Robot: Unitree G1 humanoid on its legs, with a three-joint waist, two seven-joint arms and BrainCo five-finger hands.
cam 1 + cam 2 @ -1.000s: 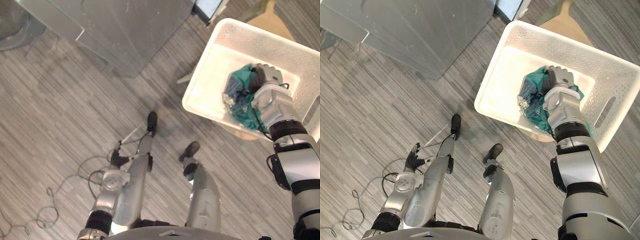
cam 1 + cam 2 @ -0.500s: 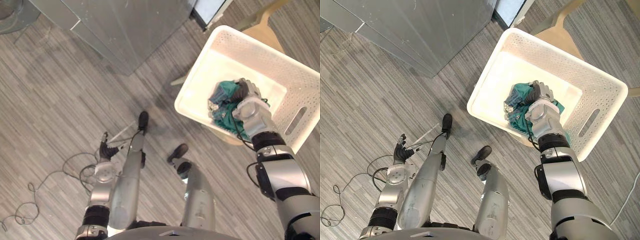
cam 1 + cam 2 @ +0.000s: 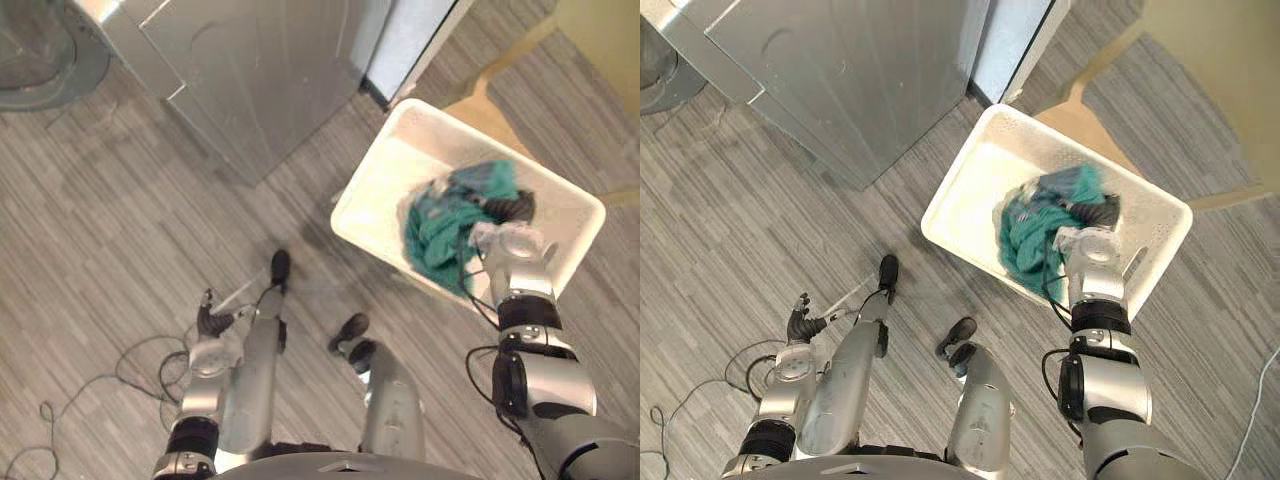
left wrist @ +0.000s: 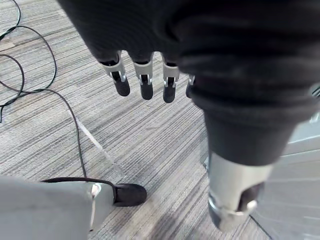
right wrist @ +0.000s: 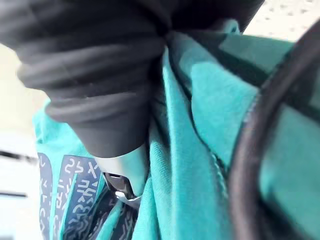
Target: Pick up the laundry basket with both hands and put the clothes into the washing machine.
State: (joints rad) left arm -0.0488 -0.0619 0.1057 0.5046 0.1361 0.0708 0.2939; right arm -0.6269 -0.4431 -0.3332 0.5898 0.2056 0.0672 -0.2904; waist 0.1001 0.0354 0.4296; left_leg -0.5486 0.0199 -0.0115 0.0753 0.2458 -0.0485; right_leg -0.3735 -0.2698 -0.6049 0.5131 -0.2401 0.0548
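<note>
Looks like laundry room. Grey washing machine (image 3: 40, 65) with round door, white laundry basket (image 3: 368, 157) of clothes (image 3: 438, 232) on wooden stool (image 3: 478, 97), grey striped floor (image 3: 100, 250).

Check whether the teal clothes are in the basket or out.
In: the teal clothes lie bunched inside the white laundry basket, with the right hand on them.

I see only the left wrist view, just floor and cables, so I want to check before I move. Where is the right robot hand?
Observer: The right robot hand is inside the white laundry basket, on the teal clothes.
Operator: What is under the basket?
Observer: A light wooden seat shows beneath its far side.
Operator: And is my left robot hand near the basket?
Observer: No, the left robot hand is over the floor, clearly apart from the basket.
</note>
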